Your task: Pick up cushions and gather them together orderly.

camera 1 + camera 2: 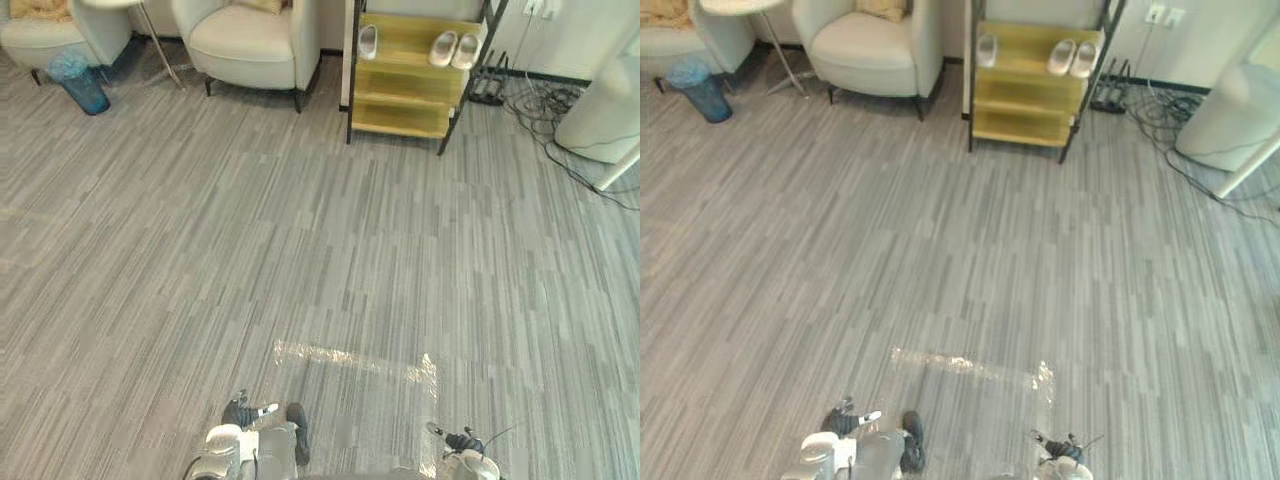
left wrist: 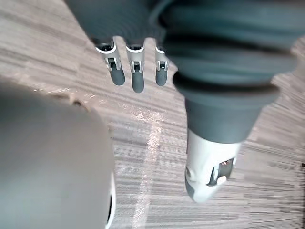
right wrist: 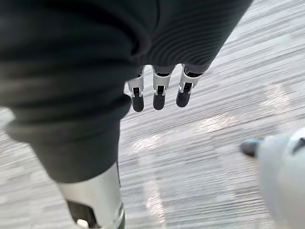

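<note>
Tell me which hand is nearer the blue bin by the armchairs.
Left. The blue bin stands far ahead to the left; the left hand hangs on that side, the right hand on the opposite side, farther off. Both hold nothing.

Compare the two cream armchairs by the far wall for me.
The cream armchair with dark legs stands next to the wooden shelf; the cream armchair at far left stands behind a blue-bagged bin. The far-left chair's tan cushion shows broadly; the other's tan cushion shows as a sliver. Both are rounded, each with one cushion. The left hand and right hand hang open, empty.
</note>
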Controlling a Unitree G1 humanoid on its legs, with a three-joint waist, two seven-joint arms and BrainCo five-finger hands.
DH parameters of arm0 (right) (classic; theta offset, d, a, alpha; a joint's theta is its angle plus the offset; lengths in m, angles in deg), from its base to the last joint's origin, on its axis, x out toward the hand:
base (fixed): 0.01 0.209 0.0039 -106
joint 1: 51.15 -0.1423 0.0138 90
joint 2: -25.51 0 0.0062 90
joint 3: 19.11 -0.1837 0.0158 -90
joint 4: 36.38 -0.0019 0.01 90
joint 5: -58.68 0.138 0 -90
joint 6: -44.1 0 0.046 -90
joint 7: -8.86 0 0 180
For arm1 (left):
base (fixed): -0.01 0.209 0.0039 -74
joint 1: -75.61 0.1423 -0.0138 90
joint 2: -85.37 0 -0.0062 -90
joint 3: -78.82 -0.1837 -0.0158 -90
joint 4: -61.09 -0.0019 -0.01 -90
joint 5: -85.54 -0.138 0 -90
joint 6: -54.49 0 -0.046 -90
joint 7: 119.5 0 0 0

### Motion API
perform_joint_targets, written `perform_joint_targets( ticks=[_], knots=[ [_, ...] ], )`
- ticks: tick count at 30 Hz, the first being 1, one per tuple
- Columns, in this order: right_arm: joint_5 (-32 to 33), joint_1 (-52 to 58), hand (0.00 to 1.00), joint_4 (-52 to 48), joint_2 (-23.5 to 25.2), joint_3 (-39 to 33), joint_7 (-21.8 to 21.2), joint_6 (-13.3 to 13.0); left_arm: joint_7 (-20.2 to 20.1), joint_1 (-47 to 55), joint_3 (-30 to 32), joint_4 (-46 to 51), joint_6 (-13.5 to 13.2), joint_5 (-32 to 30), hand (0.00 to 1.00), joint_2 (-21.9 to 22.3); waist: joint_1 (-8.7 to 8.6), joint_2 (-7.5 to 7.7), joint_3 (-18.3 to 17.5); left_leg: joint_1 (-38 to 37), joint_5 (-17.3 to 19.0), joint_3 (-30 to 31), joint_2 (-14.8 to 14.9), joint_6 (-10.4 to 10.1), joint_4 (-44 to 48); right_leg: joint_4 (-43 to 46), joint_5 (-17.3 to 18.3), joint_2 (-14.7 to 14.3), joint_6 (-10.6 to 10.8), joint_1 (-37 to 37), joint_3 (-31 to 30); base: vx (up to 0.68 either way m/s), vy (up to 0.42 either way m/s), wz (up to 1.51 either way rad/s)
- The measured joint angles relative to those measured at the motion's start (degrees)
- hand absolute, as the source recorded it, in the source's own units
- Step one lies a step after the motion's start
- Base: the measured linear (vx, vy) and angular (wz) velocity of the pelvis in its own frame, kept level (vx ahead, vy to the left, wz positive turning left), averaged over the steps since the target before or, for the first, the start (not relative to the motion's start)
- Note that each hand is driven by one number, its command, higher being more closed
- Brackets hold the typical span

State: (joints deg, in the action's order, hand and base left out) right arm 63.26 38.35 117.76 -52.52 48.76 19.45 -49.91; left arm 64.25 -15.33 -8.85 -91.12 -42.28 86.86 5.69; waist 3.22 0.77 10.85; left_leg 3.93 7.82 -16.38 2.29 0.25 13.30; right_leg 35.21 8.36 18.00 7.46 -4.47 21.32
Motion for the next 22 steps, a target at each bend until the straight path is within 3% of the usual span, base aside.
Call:
perform_joint_targets(
  ticks=[3, 5, 7, 10, 11, 16, 22],
  knots=[
    [0.0, 0.6, 0.00, 0.0, -0.1, 0.1, -0.6, 0.1, 0.1, 0.0, -1.6, -0.8, 0.2, 0.0, 0.00, -0.3, -0.81, -0.14, -0.2, -2.6, 0.0, 1.8, 0.2, -0.1, -2.6, 5.1, 8.6, 0.2, -1.4, 7.6, -0.3, 0.22, -0.068, 0.32],
    [0.0, 1.1, 0.00, -0.1, -0.5, 0.1, -0.6, 0.1, 0.5, 0.1, -1.8, -0.8, 0.3, 0.0, 0.00, -0.2, -1.21, -0.64, 0.1, -3.5, -0.1, 3.3, 1.1, -0.2, -2.9, -1.9, 9.2, -2.5, -1.5, 10.8, -1.5, 0.18, -0.135, 0.40],
    [0.1, 2.4, 0.00, 0.0, -1.0, 0.3, -0.6, 0.1, 0.8, 0.3, -1.6, -1.0, 0.3, -0.1, 0.00, -0.3, -1.48, -0.11, -0.6, -4.4, 0.2, 5.3, 0.1, -2.1, -3.1, -12.5, 3.2, -4.0, -2.4, 11.1, -2.7, 0.17, -0.182, 0.50],
    [0.1, 2.9, 0.00, 0.6, -3.0, -0.1, -0.6, 0.1, 0.7, 1.6, -1.7, -1.6, 0.3, -0.1, 0.00, 2.2, -1.54, -3.34, -3.0, -5.4, -0.8, 6.5, 2.5, -4.0, -6.8, -17.4, 2.1, -7.4, -3.6, 8.5, -0.9, 0.19, -0.162, 0.13],
    [0.1, 3.0, 0.00, 0.6, -3.1, -0.2, -0.6, 0.1, 0.7, 1.8, -1.7, -1.6, 0.4, -0.1, 0.00, 2.5, -1.60, -3.69, -3.2, -5.8, -1.2, 7.0, 2.9, -4.6, -7.6, -18.9, 1.6, -8.2, -3.8, 7.8, -0.6, 0.15, -0.145, 0.08],
    [0.2, 3.9, 0.00, 0.7, -2.8, -1.7, -0.7, 0.1, 0.6, 1.4, -1.8, -1.6, 0.4, -1.1, 0.00, 2.3, -1.83, -3.37, -3.5, -6.9, -2.3, 9.4, 3.6, -5.1, -9.1, -26.0, -0.9, -10.6, -3.9, 3.1, 1.6, 0.10, -0.064, 0.16],
    [0.3, 4.4, 0.00, 0.9, -1.6, -2.5, -0.7, 0.1, 0.4, 1.4, -2.3, -1.8, 0.4, -1.3, 0.00, 1.5, -1.77, -2.17, -3.6, -7.0, -2.4, 9.7, 1.8, -5.0, -8.9, -33.2, -4.9, -10.3, -2.5, -0.4, 1.8, 0.03, 0.053, 0.04]
  ],
)
